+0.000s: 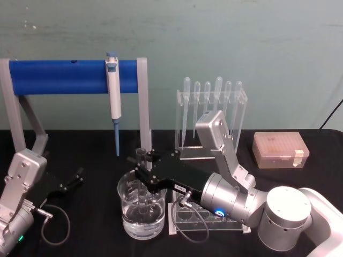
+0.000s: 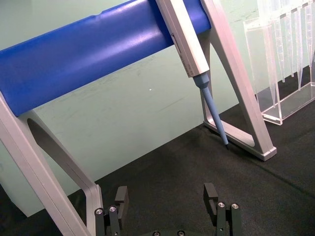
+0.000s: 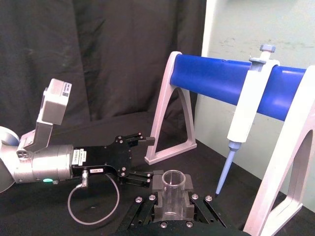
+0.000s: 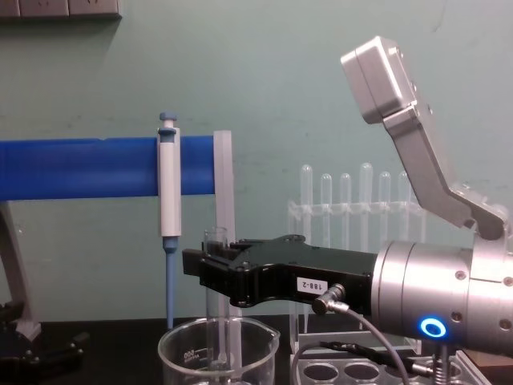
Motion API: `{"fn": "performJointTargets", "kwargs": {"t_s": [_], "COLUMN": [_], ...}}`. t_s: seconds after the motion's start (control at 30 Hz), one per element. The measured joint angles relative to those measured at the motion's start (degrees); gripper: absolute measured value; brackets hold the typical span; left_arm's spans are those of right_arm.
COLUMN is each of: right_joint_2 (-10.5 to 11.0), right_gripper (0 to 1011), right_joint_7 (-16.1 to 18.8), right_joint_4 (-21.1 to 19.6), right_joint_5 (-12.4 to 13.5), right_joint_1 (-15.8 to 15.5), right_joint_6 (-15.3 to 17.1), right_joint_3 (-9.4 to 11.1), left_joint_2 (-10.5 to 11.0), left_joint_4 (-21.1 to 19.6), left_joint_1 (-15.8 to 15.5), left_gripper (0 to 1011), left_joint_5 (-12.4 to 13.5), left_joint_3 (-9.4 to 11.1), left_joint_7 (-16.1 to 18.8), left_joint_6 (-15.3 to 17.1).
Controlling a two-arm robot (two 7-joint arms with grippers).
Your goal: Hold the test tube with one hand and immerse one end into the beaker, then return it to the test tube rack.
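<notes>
The test tube (image 1: 142, 153) stands upright with my right gripper (image 1: 143, 163) shut on its upper part, just below the flared rim. Its lower end hangs inside the beaker (image 1: 130, 217), which holds clear liquid at the bottom; whether the tip touches the liquid I cannot tell. From the chest view the test tube (image 4: 216, 319) runs from the right gripper (image 4: 210, 269) down into the beaker (image 4: 183, 354). The right wrist view looks down on the test tube rim (image 3: 173, 179) between the fingers. My left gripper (image 1: 72, 180) rests open on the table to the left, with the same open left gripper (image 2: 166, 196) holding nothing.
A blue bar on grey legs (image 1: 59, 76) spans the back left, with a blue-and-white pipettor (image 1: 113, 96) hanging from it. A clear stand of thin pipettes (image 1: 211, 112) is behind the beaker. A clear holed rack (image 1: 185, 217) lies under my right wrist. An orange box (image 1: 281, 150) sits at the right.
</notes>
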Motion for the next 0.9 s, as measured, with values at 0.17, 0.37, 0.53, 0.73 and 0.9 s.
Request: {"fn": "performJointTargets", "kwargs": {"t_s": [0.17,0.37,0.53,0.73,0.9], "right_joint_2": [0.00,0.00,0.00,0.00,0.00], "right_gripper": [224,225,224,225,225], "right_joint_7": [0.00,0.00,0.00,0.00,0.00], "right_joint_4": [0.00,0.00,0.00,0.00,0.01], "right_joint_5": [0.00,0.00,0.00,0.00,0.00], "right_joint_1": [0.00,0.00,0.00,0.00,0.00], "right_joint_6": [0.01,0.01,0.01,0.01,0.01], "right_joint_3": [0.00,0.00,0.00,0.00,0.00], "left_joint_2": [0.00,0.00,0.00,0.00,0.00], "left_joint_4": [0.00,0.00,0.00,0.00,0.00], "left_joint_1": [0.00,0.00,0.00,0.00,0.00], "left_gripper": [1000,1000,1000,1000,1000], "left_joint_5": [0.00,0.00,0.00,0.00,0.00], "left_joint_3": [0.00,0.00,0.00,0.00,0.00], "left_joint_7": [0.00,0.00,0.00,0.00,0.00], "left_joint_6": [0.00,0.00,0.00,0.00,0.00]}}
